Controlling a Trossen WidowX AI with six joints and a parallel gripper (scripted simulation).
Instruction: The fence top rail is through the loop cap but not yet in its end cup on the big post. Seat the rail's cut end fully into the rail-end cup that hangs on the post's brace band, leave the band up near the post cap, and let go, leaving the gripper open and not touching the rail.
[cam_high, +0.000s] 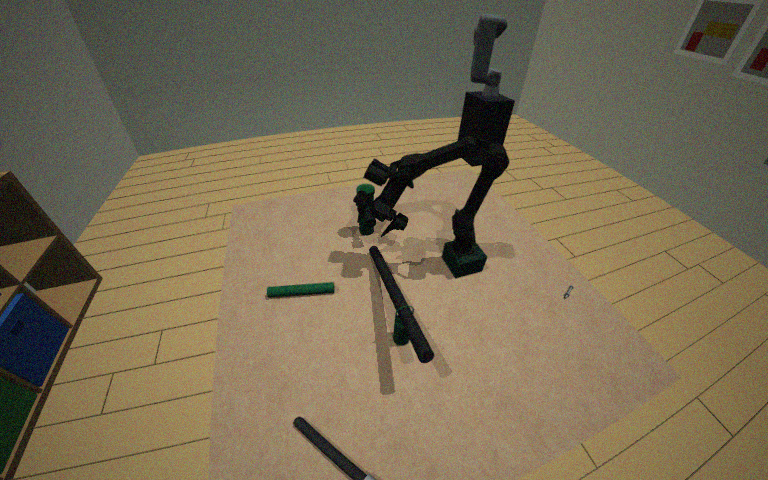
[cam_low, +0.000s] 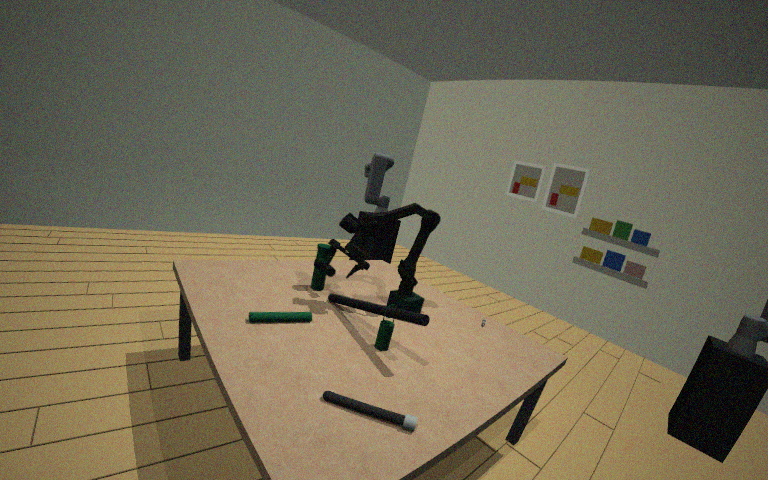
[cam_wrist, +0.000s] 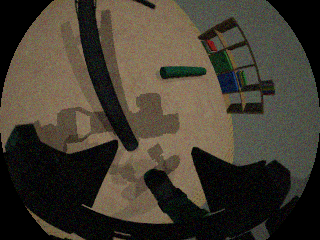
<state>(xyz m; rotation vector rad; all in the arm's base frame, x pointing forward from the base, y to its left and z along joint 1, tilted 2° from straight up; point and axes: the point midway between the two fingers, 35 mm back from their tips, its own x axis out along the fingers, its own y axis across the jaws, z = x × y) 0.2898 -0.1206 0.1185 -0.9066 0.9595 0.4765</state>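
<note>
The big post (cam_high: 365, 190) (cam_low: 318, 278) (cam_wrist: 186, 207) stands upright with a green cap. A dark fitting (cam_low: 328, 269), seemingly the rail-end cup, juts from its side below the cap; the band itself is too dark to make out. The long black rail (cam_high: 396, 294) (cam_low: 373, 307) (cam_wrist: 97, 60) passes through the loop cap (cam_high: 397, 316) on the small green post (cam_high: 400, 335) (cam_low: 383, 336). The rail's near end stops short of the big post, outside the cup. My gripper (cam_high: 373, 221) (cam_low: 339, 260) (cam_wrist: 155, 148) is wide open and empty beside the big post, off the rail.
A green tube (cam_high: 300, 289) (cam_low: 280, 317) (cam_wrist: 183, 72) lies on the table (cam_high: 271, 350) (cam_low: 271, 362). A black bar (cam_high: 328, 448) (cam_low: 365, 409) with a white end lies near the front. A small metal piece (cam_high: 568, 292) (cam_low: 483, 323) lies on the right.
</note>
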